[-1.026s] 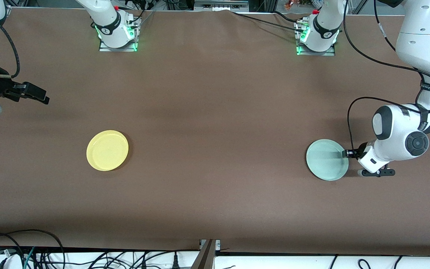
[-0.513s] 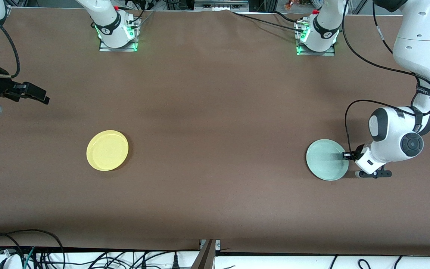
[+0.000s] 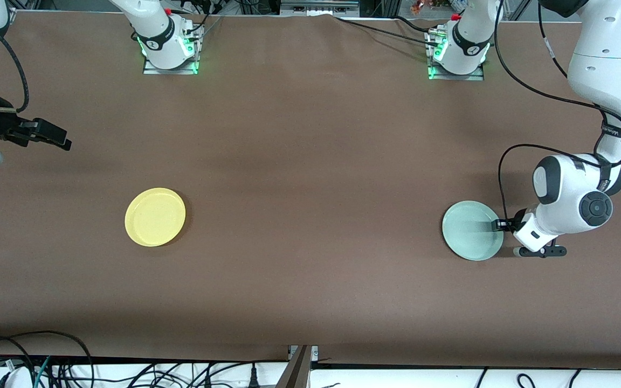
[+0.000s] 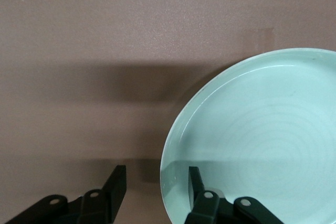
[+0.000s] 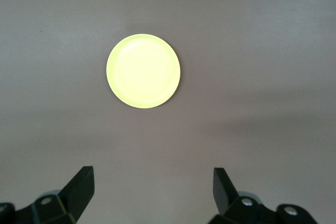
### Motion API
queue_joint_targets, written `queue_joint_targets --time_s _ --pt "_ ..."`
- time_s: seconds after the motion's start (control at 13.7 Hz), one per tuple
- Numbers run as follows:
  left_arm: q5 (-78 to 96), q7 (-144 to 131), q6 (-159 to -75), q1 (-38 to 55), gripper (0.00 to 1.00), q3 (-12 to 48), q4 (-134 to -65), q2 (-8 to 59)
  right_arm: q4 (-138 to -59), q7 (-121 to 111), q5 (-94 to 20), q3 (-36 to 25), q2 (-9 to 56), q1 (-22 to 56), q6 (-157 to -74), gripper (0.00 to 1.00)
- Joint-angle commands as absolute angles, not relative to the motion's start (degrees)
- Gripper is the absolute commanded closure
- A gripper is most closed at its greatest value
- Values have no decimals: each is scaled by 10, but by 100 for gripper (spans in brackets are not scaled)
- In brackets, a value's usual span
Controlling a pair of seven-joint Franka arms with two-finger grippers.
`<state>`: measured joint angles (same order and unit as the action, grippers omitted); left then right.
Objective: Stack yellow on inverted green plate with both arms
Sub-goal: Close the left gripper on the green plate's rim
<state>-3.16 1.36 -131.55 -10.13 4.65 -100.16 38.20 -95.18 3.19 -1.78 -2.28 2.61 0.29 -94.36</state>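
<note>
The yellow plate lies rim up on the brown table toward the right arm's end, and it also shows in the right wrist view. The pale green plate lies rim up toward the left arm's end. My left gripper is low at the plate's edge nearest the left arm's end. It is open, with one finger inside the green plate and one outside, straddling the rim. My right gripper is open and empty, up over the table at the right arm's end, apart from the yellow plate.
The brown table holds only the two plates. The arm bases stand at the edge farthest from the front camera. Cables hang below the near edge.
My left arm has barely moved; its gripper was already at the green plate's rim. The right arm and both plates have not moved.
</note>
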Motion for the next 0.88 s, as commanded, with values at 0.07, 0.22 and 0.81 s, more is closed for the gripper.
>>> queue_joint_targets --time_s 0.07,0.22,0.81 --pt "-45 18 -1302 -104 56 50 -998 377 -948 35 -21 -23 25 3 -940 0" --pt "-45 18 -1299 -105 60 51 -998 374 -948 34 -21 -23 25 3 -940 0" --pt "-42 18 -1277 -105 55 52 -999 366 -948 34 -21 -23 25 3 -940 0"
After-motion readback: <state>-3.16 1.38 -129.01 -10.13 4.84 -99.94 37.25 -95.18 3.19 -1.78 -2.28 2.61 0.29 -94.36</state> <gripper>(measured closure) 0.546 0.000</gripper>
